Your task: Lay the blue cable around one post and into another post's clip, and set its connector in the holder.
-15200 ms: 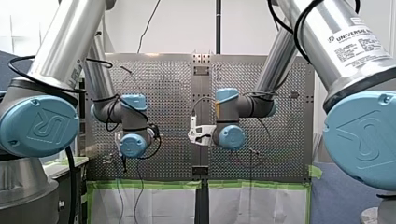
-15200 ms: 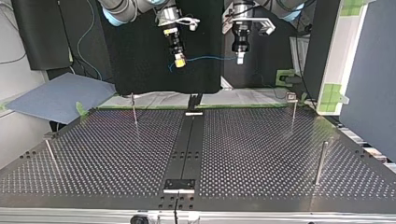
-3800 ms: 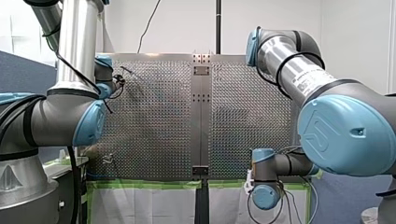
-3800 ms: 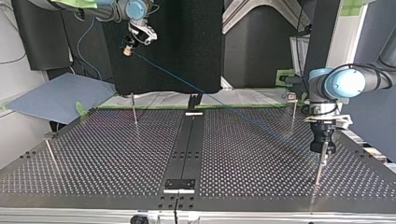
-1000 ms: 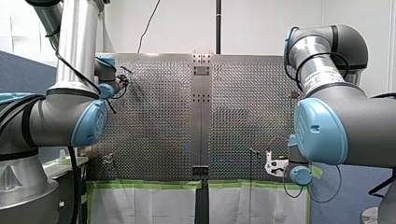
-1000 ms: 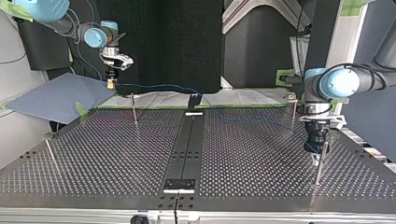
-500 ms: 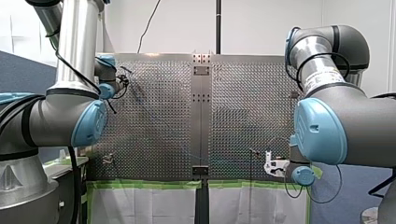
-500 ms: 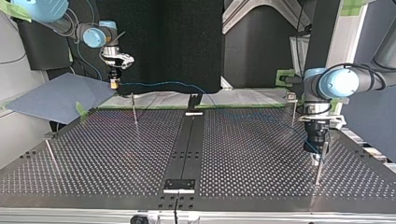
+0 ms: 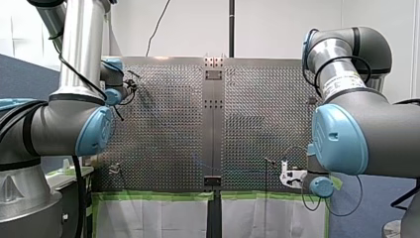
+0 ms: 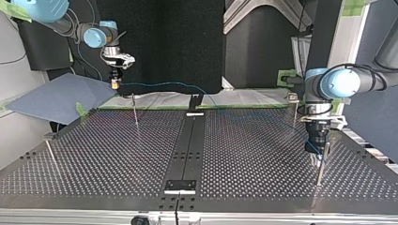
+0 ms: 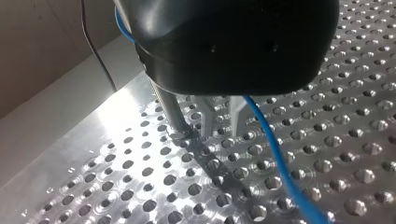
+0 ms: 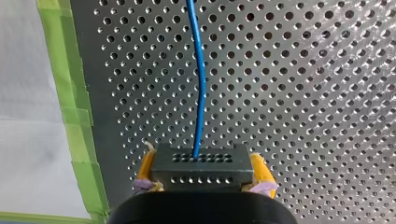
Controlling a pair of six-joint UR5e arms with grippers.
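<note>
The label (image 9: 342,79) on my right arm is too small to read. My right tool (image 12: 203,170) is clenched, yellow pads (image 12: 261,171) either side, on the dark, hole-dotted block connector (image 12: 201,161), and the thin blue cable (image 12: 201,84) leaves it at twelve o'clock over the perforated metal worktop (image 12: 303,93). My black left tool (image 11: 220,125) has a round steel post (image 11: 169,109) at its nine o'clock and the cable trailing toward five o'clock; whether it grips I cannot tell.

Front view: you get one printed label (image 9: 341,82), on the silver tube of my right arm (image 9: 366,141). Its lines are too small to read. No other text is legible in this view.
</note>
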